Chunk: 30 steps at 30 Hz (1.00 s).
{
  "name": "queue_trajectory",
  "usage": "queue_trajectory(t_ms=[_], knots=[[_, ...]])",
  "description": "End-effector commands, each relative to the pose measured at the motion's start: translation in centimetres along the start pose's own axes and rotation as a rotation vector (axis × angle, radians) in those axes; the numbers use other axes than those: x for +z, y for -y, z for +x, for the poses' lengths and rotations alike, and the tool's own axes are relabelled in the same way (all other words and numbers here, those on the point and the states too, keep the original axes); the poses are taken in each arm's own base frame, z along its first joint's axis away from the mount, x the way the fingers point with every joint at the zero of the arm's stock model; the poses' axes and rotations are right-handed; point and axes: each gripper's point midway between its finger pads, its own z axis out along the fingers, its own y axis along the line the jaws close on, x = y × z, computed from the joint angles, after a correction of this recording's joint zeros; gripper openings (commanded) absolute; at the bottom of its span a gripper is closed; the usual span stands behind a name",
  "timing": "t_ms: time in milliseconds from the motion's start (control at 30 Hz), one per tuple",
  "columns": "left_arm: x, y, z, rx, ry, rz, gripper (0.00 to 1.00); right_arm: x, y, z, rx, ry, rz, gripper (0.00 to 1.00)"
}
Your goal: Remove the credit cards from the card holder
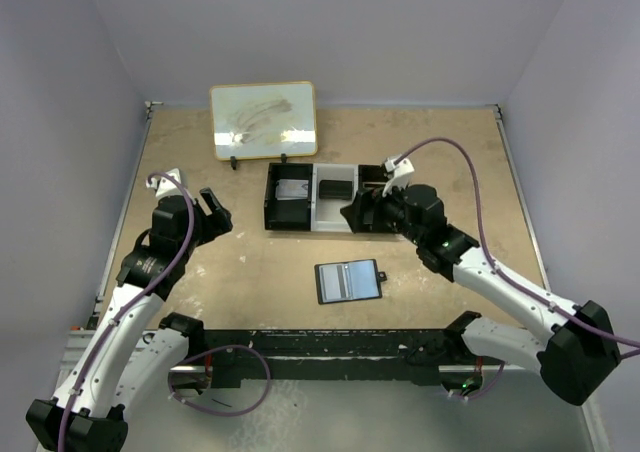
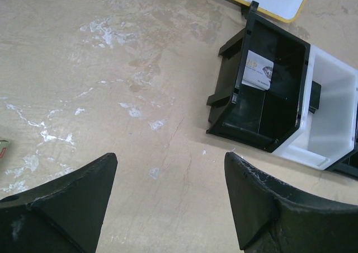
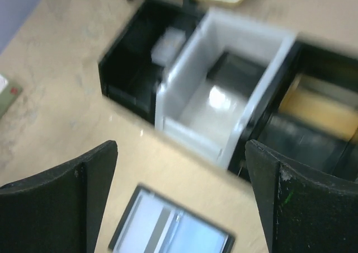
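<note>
The card holder [image 1: 348,281] lies open and flat on the table, near the front centre, with blue-grey inside panels and a small tab on its right. It also shows blurred at the bottom of the right wrist view [image 3: 168,228]. My right gripper [image 1: 354,212] is open and empty, above the table between the card holder and the tray; in its own view [image 3: 182,152] the jaws stand wide apart. My left gripper [image 1: 216,210] is open and empty, left of the tray, over bare table [image 2: 170,169]. A white card [image 2: 257,71] leans in the tray's left black compartment.
A black-and-white three-compartment tray [image 1: 272,212] stands behind the card holder; its white middle part [image 3: 193,110] holds a dark flat item [image 1: 335,188]. A yellow-framed whiteboard [image 1: 264,120] stands at the back. A small greenish item [image 2: 3,149] lies at the left.
</note>
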Motion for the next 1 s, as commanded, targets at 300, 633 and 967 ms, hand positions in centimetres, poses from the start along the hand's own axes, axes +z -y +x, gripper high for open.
queue_trajectory(t_ms=[300,633,967], knots=[[0.1,-0.5,-1.2,0.005,0.049,-0.033,0.75,-5.0,-4.9,14.1,0.359,-0.414,0.074,0.79],[0.1,-1.0,-1.4,-0.001,0.058,-0.062,0.77,-4.5,-6.7,19.0,0.208,-0.553,0.250,0.65],[0.3,-0.9,-1.2,0.002,0.050,-0.061,0.77,-3.4,-7.4,19.9,0.147,-0.572,0.350,0.63]])
